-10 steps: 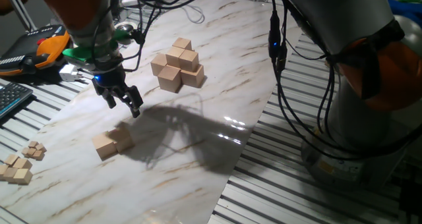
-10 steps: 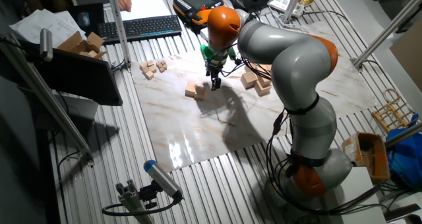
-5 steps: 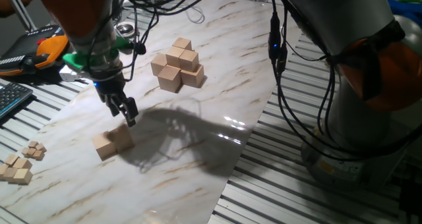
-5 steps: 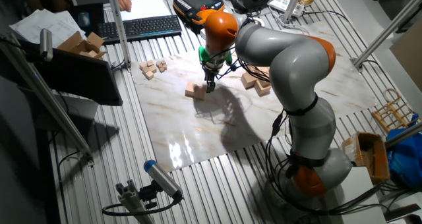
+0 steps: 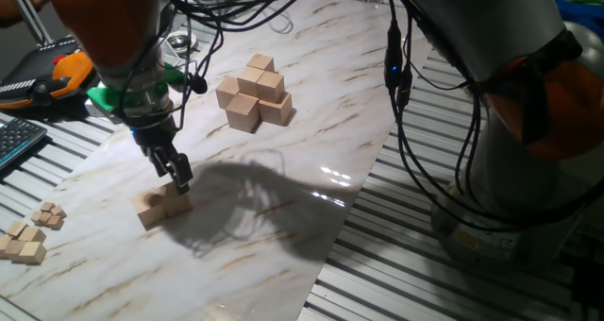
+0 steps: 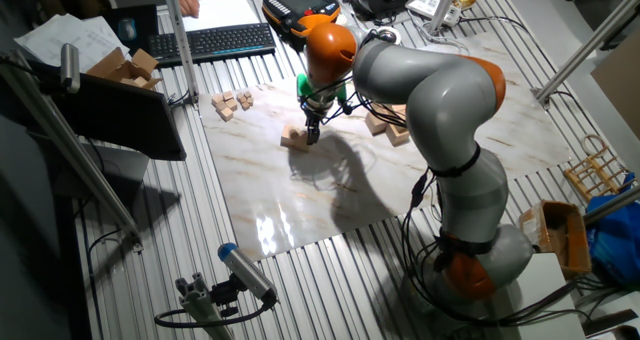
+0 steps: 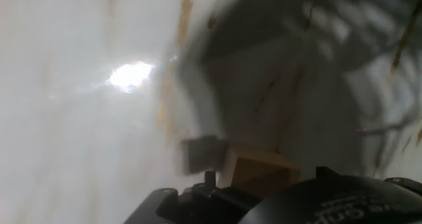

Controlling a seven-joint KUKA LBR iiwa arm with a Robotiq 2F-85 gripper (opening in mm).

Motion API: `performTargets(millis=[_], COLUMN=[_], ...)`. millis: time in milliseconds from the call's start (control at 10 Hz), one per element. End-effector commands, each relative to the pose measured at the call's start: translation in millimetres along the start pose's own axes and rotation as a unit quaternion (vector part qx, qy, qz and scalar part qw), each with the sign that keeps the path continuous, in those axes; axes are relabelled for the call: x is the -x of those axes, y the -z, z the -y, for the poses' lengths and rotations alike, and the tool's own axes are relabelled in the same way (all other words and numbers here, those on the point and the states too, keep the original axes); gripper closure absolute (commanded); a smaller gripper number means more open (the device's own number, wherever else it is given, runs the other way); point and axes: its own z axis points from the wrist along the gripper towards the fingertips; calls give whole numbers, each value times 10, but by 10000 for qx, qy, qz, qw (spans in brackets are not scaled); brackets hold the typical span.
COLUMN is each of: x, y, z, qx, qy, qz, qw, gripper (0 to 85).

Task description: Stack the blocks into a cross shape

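Observation:
Two light-tan wooden blocks lie side by side on the marble board, one at the left [image 5: 148,211] and one at the right [image 5: 176,200]. My gripper [image 5: 176,177] is low over the right one, its fingers slightly apart and reaching its top. The other fixed view shows the same pair [image 6: 292,138] under the gripper [image 6: 311,136]. The blurred hand view shows one dark finger [image 7: 201,153] beside a block [image 7: 258,172]. A stack of several blocks [image 5: 253,94] stands farther back, and it also shows in the other fixed view [image 6: 388,125].
Clusters of tiny wooden cubes [image 5: 24,242] lie on the board near its left edge, also seen in the other fixed view [image 6: 230,103]. A keyboard [image 6: 215,42] and an orange pendant [image 6: 300,0] sit behind. Cables [image 5: 401,94] hang at the right, by the arm's base [image 6: 475,260].
My gripper has moved down and to the left, from open air above the board to the right block of the pair. The blocks have not moved.

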Motion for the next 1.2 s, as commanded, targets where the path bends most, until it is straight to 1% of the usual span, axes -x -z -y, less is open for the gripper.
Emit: performTargets(millis=[0, 200, 300, 800, 900, 1000, 1100], x=[-10, -39, -47, -59, -58, -58, -54], y=[-24, -107, -138, -207, -225, -248, -257], z=[-4, -22, -25, -21, -32, -47, -54], qx=[17, 82, 101, 149, 188, 262, 325], qy=[-25, -94, -103, -87, -26, 96, 241], qz=[-6, -29, -20, -45, -50, -48, -48], qw=[10000, 9999, 9999, 9998, 9998, 9996, 9992], gripper=[170, 170, 170, 170, 170, 170, 340])
